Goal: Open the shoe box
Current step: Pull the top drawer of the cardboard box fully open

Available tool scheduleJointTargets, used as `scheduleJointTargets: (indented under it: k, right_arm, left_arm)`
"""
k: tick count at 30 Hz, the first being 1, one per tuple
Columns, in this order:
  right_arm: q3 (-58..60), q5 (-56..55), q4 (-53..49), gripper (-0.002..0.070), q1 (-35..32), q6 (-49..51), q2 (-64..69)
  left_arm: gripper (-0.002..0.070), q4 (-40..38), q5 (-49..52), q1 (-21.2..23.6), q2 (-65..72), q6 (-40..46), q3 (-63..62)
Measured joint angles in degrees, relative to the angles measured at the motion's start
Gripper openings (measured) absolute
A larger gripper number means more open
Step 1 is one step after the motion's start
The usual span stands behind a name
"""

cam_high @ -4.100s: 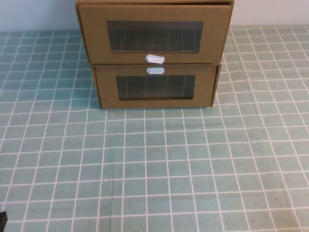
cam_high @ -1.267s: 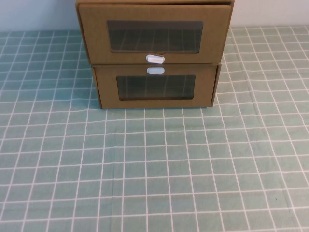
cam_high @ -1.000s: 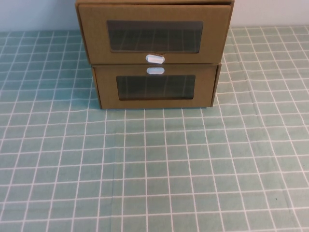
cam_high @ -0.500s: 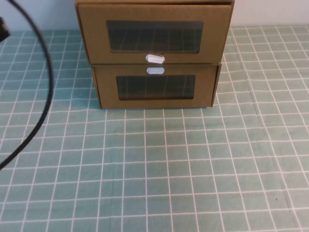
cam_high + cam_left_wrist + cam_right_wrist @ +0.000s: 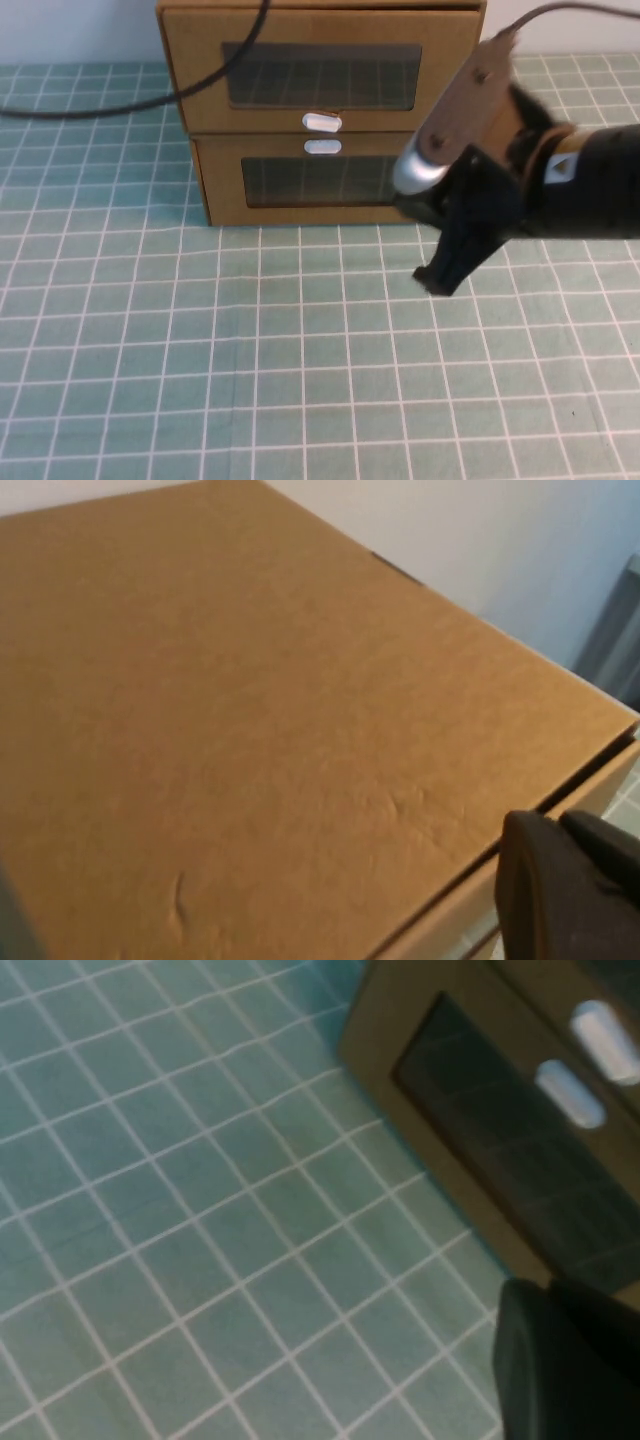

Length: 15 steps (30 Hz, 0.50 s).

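Observation:
Two brown cardboard shoe boxes are stacked at the back of the table, the upper box (image 5: 320, 70) on the lower box (image 5: 300, 185). Each front has a dark window and a white pull tab (image 5: 321, 122) (image 5: 322, 146). My right gripper (image 5: 440, 278) is shut and empty, hanging over the cloth just in front of the lower box's right end. In the right wrist view the right gripper (image 5: 570, 1360) points toward the lower box front (image 5: 480, 1100). My left gripper (image 5: 565, 890), shut, hovers over an edge of the upper box's lid (image 5: 250, 710); it is outside the high view.
A green checked cloth (image 5: 200, 360) covers the table. A black cable (image 5: 150, 95) crosses the upper box's top left corner. The right arm (image 5: 580, 180) hides the lower box's right end.
The right arm has swung in from the right and now hangs before the lower box. The black cable moved from the left side up across the upper box.

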Motion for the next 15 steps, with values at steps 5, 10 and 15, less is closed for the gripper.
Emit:
scheduleJointTargets:
  k: [5, 10, 15]
  right_arm:
    - [-0.13, -0.68, 4.15, -0.0013, 1.42, -1.79, 3.70]
    - [-1.92, 2.78, -4.68, -0.0013, 1.42, -1.77, 7.09]
    - [-8.12, 8.07, -27.57, -0.0013, 2.16, 11.62, 11.77]
  left_arm:
    - [-0.0005, -4.73, 6.15, -0.11, 13.44, 1.22, -15.58]
    - [-0.0005, -5.07, 11.76, -0.54, 24.68, -0.07, -25.84]
    - [-0.0005, -6.01, 14.14, -0.59, 29.52, -3.70, -28.32]
